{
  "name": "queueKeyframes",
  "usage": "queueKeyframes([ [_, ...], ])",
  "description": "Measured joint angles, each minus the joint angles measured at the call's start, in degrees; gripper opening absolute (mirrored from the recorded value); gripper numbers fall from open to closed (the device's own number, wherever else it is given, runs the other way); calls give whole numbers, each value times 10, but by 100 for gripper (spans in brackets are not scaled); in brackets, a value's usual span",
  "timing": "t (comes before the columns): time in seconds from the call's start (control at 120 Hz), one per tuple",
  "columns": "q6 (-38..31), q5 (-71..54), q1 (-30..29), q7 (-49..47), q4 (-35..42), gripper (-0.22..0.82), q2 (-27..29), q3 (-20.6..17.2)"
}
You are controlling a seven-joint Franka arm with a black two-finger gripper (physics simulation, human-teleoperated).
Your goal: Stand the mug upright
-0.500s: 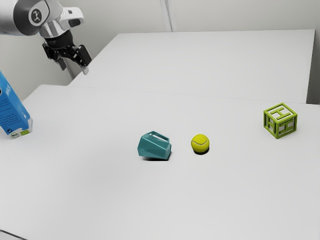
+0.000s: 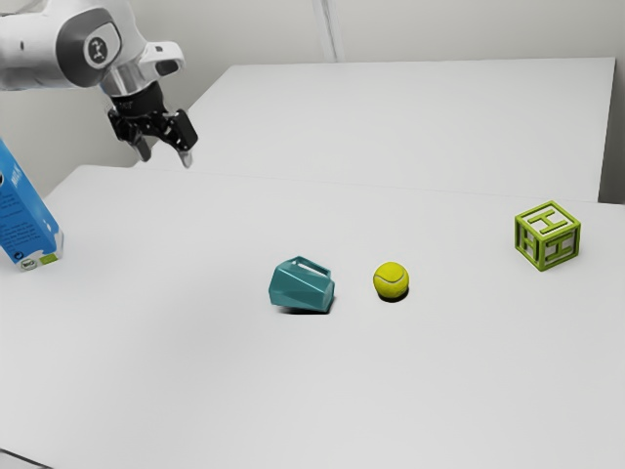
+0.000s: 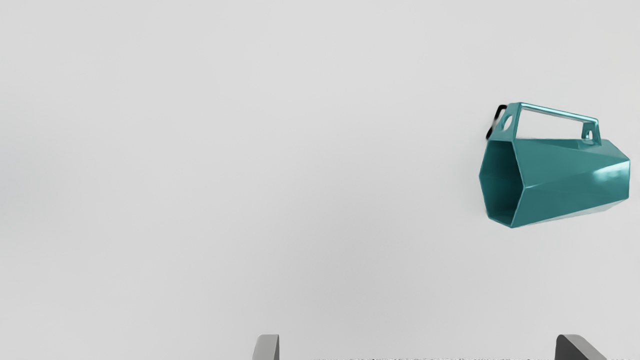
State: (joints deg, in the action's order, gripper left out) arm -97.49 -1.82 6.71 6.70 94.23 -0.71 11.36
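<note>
White table (image 2: 195,381), teal mug (image 2: 301,285) on its side.
End effector (image 2: 166,158) hangs well apart from it, fingers spread.

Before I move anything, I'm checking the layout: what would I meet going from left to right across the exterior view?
Blue carton → gripper, up in the air → mug, on its side → ball → green cube.
</note>
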Motion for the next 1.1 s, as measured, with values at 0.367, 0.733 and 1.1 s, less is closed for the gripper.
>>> queueKeyframes([
  [0.367,-4,296,-49,3,106,60,-87,26],
  [0.733,-20,439,-48,6,102,60,-184,26],
  [1.1,-34,549,-46,8,97,60,-233,14],
])
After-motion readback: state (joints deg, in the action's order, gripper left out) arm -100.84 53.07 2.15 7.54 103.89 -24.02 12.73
